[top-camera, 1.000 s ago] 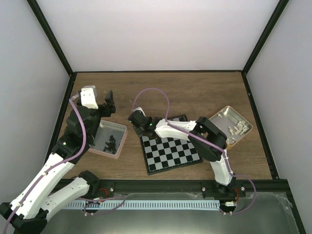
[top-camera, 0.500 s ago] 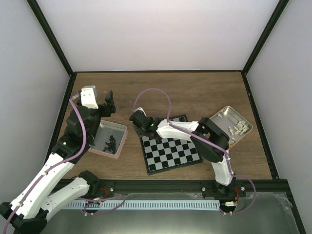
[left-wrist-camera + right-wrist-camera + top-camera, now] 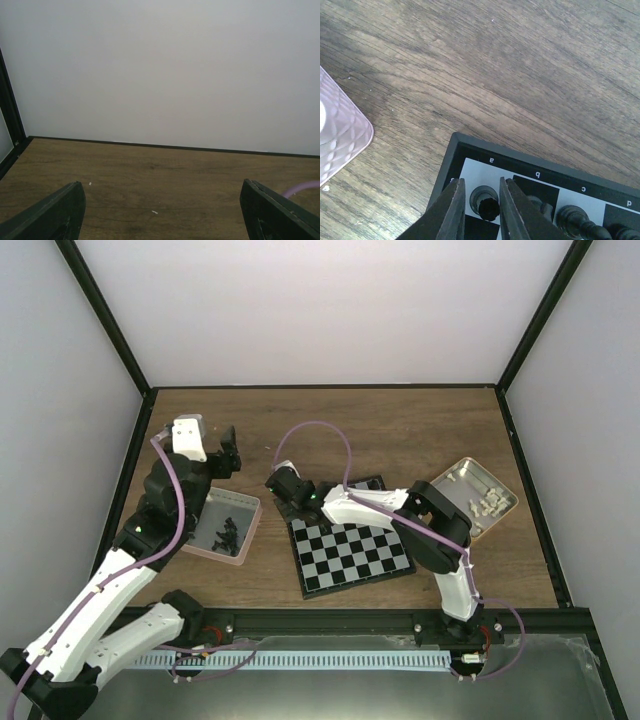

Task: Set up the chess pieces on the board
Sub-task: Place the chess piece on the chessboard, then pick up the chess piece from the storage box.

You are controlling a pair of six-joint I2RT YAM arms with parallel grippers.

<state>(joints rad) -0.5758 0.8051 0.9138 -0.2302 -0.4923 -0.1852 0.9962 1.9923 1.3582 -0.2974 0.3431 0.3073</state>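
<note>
Wood-grain brown tabletop (image 3: 420, 430), pale walls, black frame posts: this is my working field as seen from above.

Item 1: flat square chessboard (image 3: 355, 555) of black and pale grey checks with a thin black border. It lies near the middle of the tabletop, turned slightly off square to the near edge.

Item 2: pink-rimmed plastic tray (image 3: 250, 515), left of the chessboard and apart from it. Small black chess pieces (image 3: 226, 533) lie loose inside.

Item 3: tan metal tin (image 3: 503, 492), right of the chessboard. Whitish-cream chess pieces (image 3: 487, 506) are scattered in it.

Item 4: right gripper (image 3: 482, 200), reaching across to the far left corner of the chessboard, with a lavender cable (image 3: 320, 427) arching over the arm. In the right wrist view its two fingers straddle a small black piece (image 3: 488, 207) standing on the pale corner square by the border letter "a". The gap is narrow, and I cannot tell whether the pads press the piece or only flank it. More dark figurines (image 3: 575, 220) stand in the same row on the squares beside it.

Item 5: left gripper (image 3: 162, 210), raised over bare tabletop beyond the far side of the tray. Its fingers are spread wide with nothing between them. Its camera faces the back wall.
</note>
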